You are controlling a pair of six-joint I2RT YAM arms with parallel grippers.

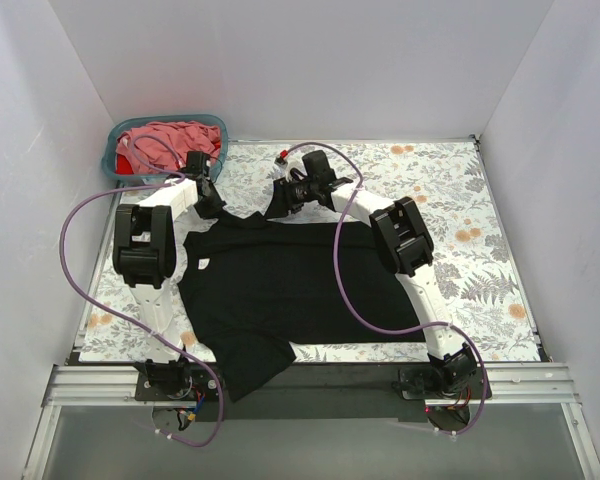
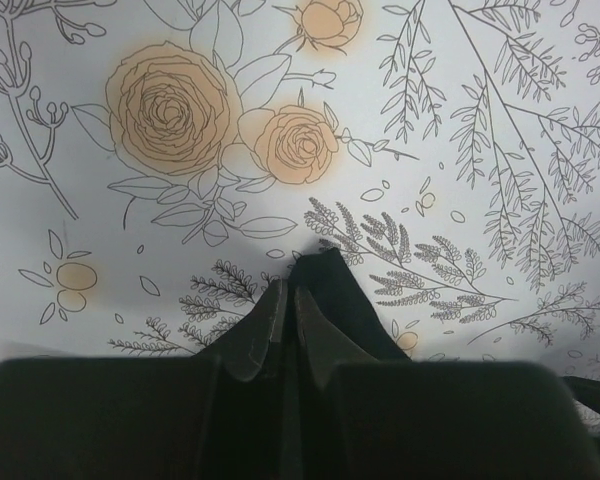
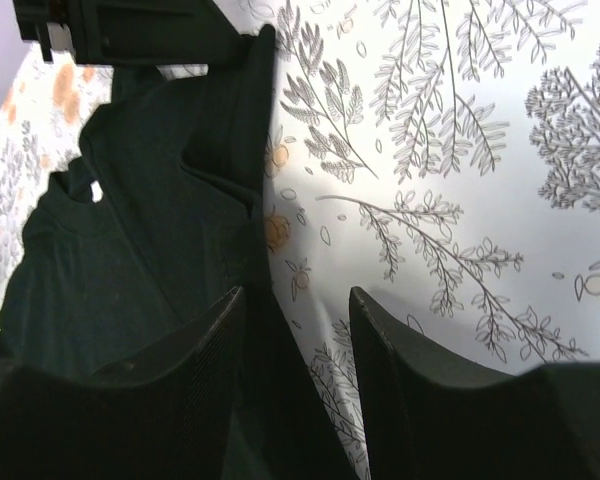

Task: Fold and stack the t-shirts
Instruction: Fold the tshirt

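Observation:
A large black t-shirt (image 1: 280, 285) lies spread on the flowered table, with one sleeve hanging over the near edge. My left gripper (image 1: 208, 200) is at its far left corner. In the left wrist view this gripper (image 2: 288, 290) is shut on a peak of the black cloth (image 2: 342, 290). My right gripper (image 1: 285, 195) stands at the shirt's far edge. Its jaws (image 3: 296, 295) are open, and the black shirt's (image 3: 130, 230) edge runs between them along the left finger. Pink and red t-shirts (image 1: 165, 140) are piled in the basket.
A teal basket (image 1: 108, 160) sits in the far left corner. Purple cables loop from both arms, one (image 1: 345, 290) across the shirt's right side. White walls close in the table on three sides. Flowered table (image 1: 480, 250) shows to the right of the shirt.

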